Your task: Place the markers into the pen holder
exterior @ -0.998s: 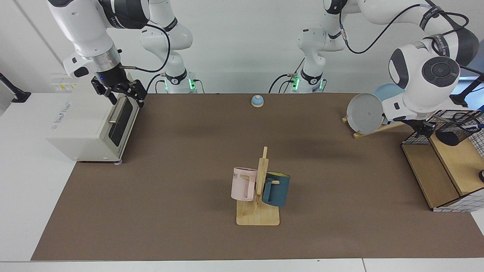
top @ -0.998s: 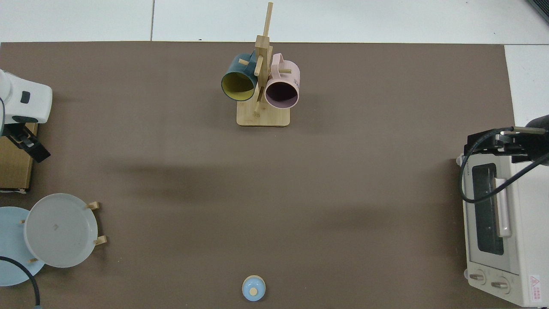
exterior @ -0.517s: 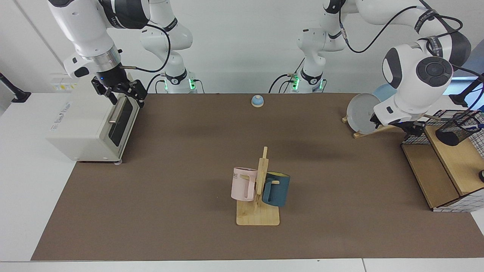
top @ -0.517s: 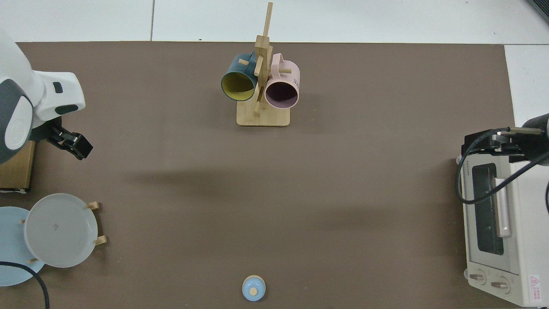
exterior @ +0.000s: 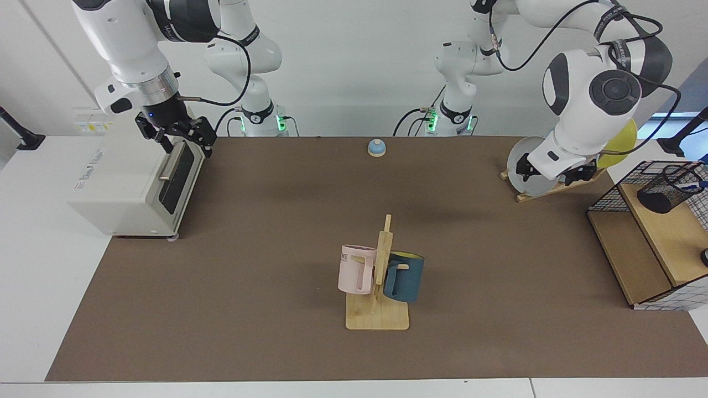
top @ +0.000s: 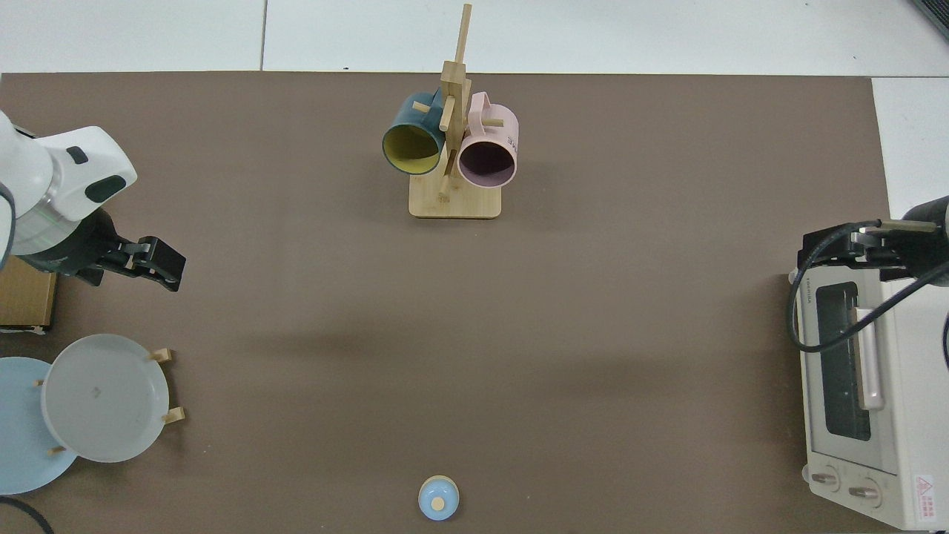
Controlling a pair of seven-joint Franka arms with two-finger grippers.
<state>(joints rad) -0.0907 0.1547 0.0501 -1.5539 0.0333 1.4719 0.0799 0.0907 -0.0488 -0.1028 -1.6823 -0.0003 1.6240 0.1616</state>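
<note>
Bright, even overhead light; soft arm shadows on the brown mat [exterior: 276,265].

We count two arms, each with one hand: the left hand [exterior: 550,170] and the right hand [exterior: 180,134]. On the tabletop [exterior: 265,249] we see two mugs [exterior: 357,269] on one wooden rack [exterior: 378,317], one toaster oven [exterior: 135,185] and one small blue bell [exterior: 376,147]. We also count three plates (grey, light blue and yellow), one wire basket with wooden shelves [exterior: 652,243] and one pen holder [exterior: 661,194] with one marker [exterior: 696,185].
</note>
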